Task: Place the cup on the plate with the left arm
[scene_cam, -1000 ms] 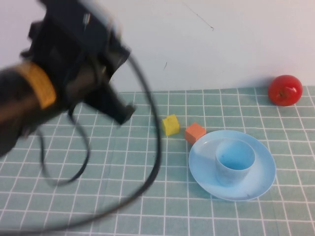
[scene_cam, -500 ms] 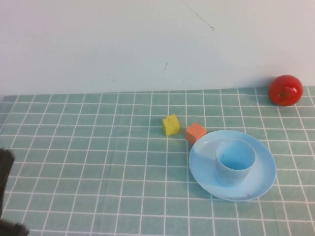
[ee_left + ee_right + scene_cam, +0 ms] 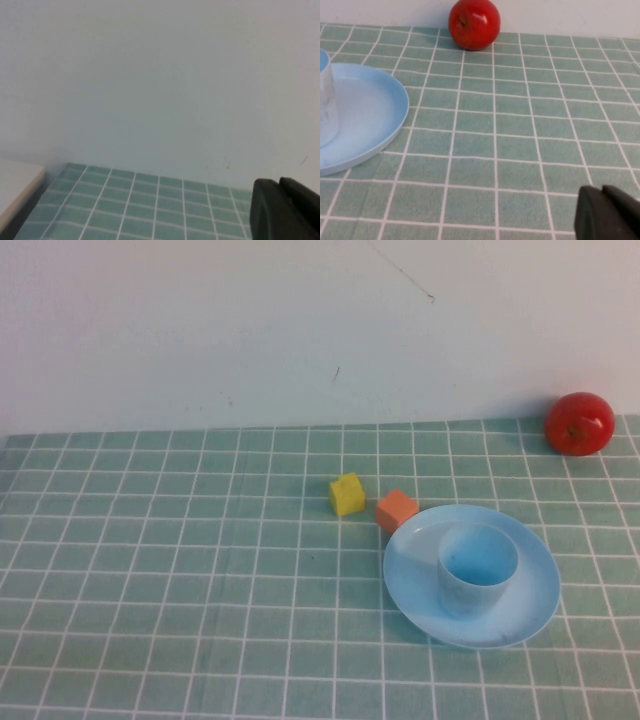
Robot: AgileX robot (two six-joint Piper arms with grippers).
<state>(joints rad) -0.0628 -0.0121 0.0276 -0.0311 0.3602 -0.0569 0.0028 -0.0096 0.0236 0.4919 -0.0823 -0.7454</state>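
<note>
The small light blue plastic tumbler (image 3: 478,568), smooth and slightly tapered, is seen standing upright with its mouth upward, its long axis vertical, in the middle of the round, shallow light blue plastic plate (image 3: 530,610) with a raised rim. The plate is laid on a green cloth (image 3: 180,580) ruled with white squares. A yellow block (image 3: 347,494) and an orange block (image 3: 396,510) are set just beyond the plate's rim, and a glossy red apple (image 3: 579,423) by the wall. The left gripper (image 3: 285,210) is glimpsed only as a dark corner, well apart from the cup; its fingers are shut. The right gripper (image 3: 607,215) is likewise shut, well apart from the plate. The dark sliver seen half a second ago at the high view's left edge is gone.
</note>
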